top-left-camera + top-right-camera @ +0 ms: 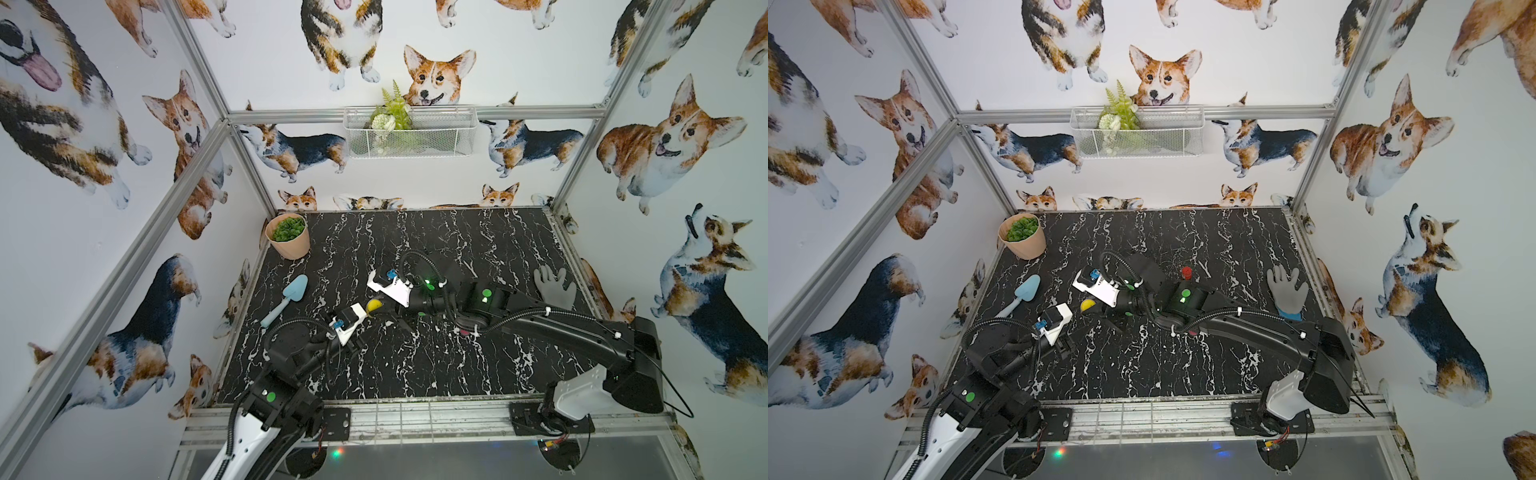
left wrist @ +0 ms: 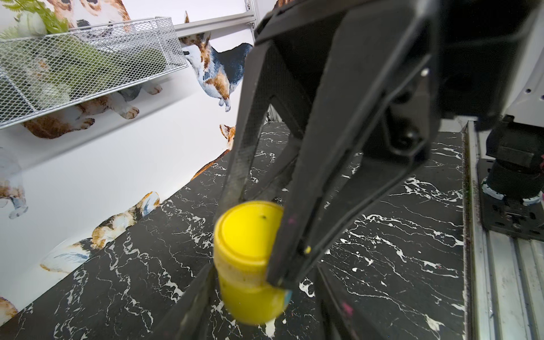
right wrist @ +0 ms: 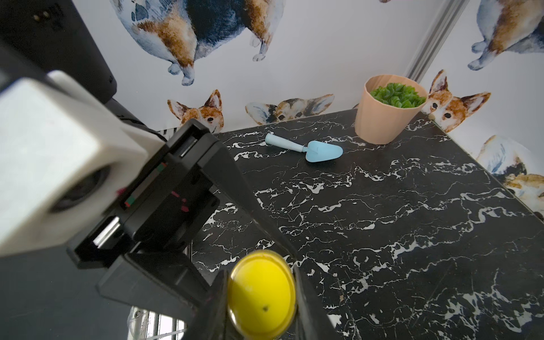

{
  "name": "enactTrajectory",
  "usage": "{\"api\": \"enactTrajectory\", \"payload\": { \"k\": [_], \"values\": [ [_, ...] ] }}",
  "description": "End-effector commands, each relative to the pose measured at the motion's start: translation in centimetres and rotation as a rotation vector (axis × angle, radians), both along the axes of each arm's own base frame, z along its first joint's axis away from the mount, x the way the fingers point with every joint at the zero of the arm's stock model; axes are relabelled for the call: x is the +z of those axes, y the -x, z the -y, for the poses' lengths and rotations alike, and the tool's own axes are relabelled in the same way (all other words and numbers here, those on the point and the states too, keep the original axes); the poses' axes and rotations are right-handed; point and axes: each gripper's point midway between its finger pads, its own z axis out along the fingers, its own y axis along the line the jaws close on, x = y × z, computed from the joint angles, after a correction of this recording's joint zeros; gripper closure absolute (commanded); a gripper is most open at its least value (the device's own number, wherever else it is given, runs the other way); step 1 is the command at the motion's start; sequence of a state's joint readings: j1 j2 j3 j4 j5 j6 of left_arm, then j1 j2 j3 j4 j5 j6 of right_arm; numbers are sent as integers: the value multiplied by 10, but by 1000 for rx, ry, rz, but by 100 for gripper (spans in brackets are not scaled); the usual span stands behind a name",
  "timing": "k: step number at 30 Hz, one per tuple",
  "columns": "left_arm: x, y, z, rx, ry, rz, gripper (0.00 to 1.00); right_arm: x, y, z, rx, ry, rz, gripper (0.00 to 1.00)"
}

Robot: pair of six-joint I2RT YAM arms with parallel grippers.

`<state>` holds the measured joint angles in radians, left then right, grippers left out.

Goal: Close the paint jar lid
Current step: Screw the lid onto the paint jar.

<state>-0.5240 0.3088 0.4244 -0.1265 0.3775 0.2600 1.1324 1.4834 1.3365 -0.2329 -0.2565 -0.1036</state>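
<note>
Jar (image 2: 250, 297), yellow, near the middle of the table (image 1: 457, 365), between both grippers. Its long axis is about upright, with the lid (image 2: 244, 232) uppermost and apparently seated. Right gripper (image 3: 262, 282) clamps the lid; left gripper (image 2: 259, 300) flanks the body, jaws parted, one finger clear. Step: tightening. Next, you likely clamp the body, then twist the lid.

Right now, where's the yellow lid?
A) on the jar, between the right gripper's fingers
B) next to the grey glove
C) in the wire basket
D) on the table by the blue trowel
A: in the left wrist view the yellow lid sits on the jar, the right gripper shut on it.
</note>
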Motion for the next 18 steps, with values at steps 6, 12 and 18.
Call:
{"api": "enactTrajectory", "payload": {
  "k": [6, 12, 18],
  "values": [
    [10, -5, -4, 35, 30, 33, 0, 14, -21, 12, -85, -25, -5, 80],
    [11, -13, -12, 107, 34, 27, 0, 17, -50, 39, -186, -20, -13, 80],
    [16, -21, -20, 174, 84, -8, 0, 5, -85, 79, -333, 13, -24, 79]
  ]
}}
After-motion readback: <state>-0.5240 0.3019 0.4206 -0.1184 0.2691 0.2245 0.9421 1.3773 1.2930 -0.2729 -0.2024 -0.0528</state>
